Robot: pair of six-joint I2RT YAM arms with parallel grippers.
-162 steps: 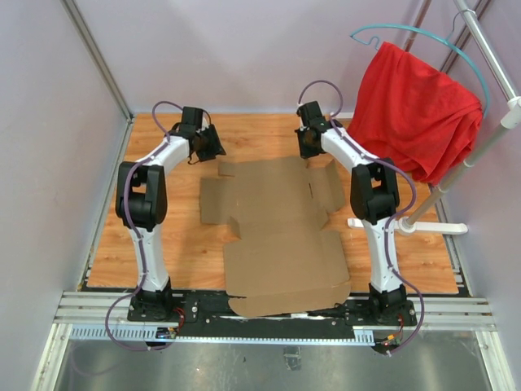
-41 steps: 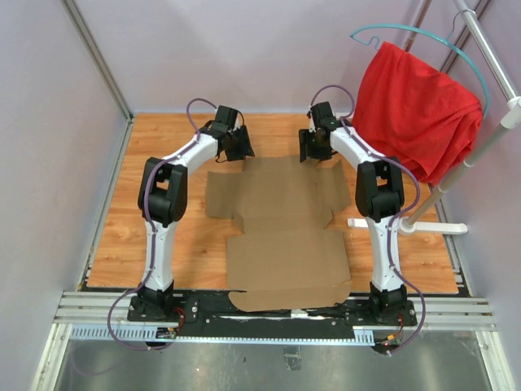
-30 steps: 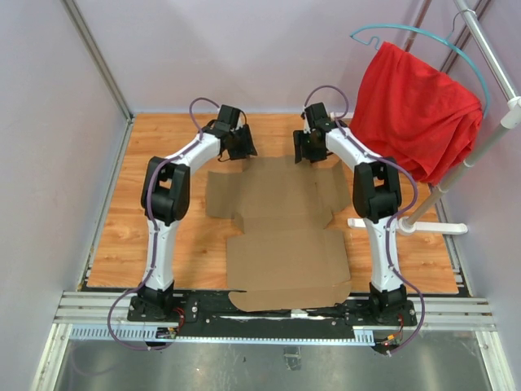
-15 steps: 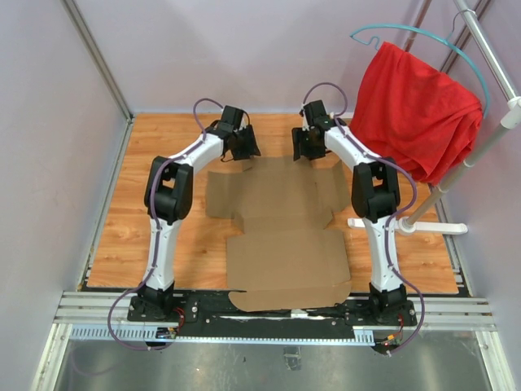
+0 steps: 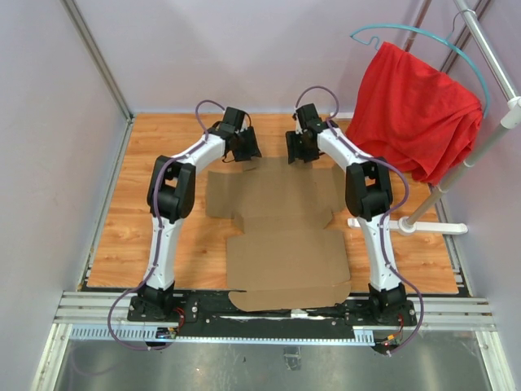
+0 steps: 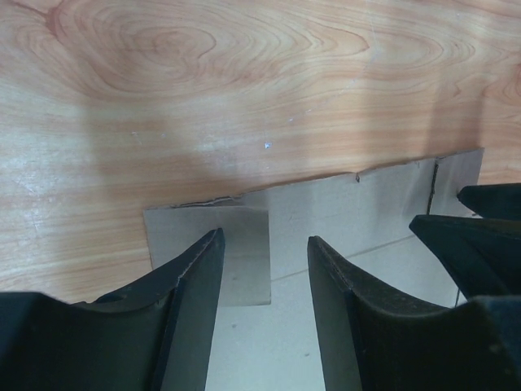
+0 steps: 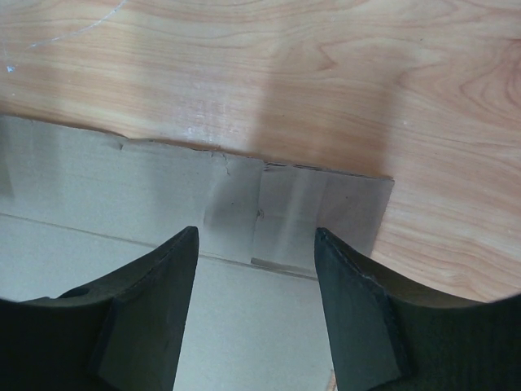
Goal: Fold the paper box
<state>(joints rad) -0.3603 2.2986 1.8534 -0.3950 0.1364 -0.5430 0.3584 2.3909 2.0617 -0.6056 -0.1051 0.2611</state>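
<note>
**Desk:** Where does the paper box lie?

**Arms:** Flat and unfolded on the wooden bench. Its near lip overlaps the rail between my bases. Its wide panels fill the middle, and its far edge ends under my wrists.

**Desk:** Which way does it run?

**Arms:** Its long axis points straight away from me, near to far. Side flaps spread left and right across the far half.

**Desk:** And your end effectors?

**Arms:** Both are over that far edge. My left end effector stands partly open and holds nothing, its fingers astride a small corner flap. My right end effector is likewise partly open and empty, above the matching flap. Whether any finger touches the card, I cannot tell.

**Desk:** How will it handle?

**Arms:** Light, I judge, and stiff across each panel, bending only along the creases. Lying flush, it offers little to get under. The far edge looks ragged, so it may tear. I would pinch the far flaps at their free edges and lift both sides together.

**Desk:** And beyond?

**Arms:** A strip of bench, then a red cloth hanging at far right, well apart.
</note>
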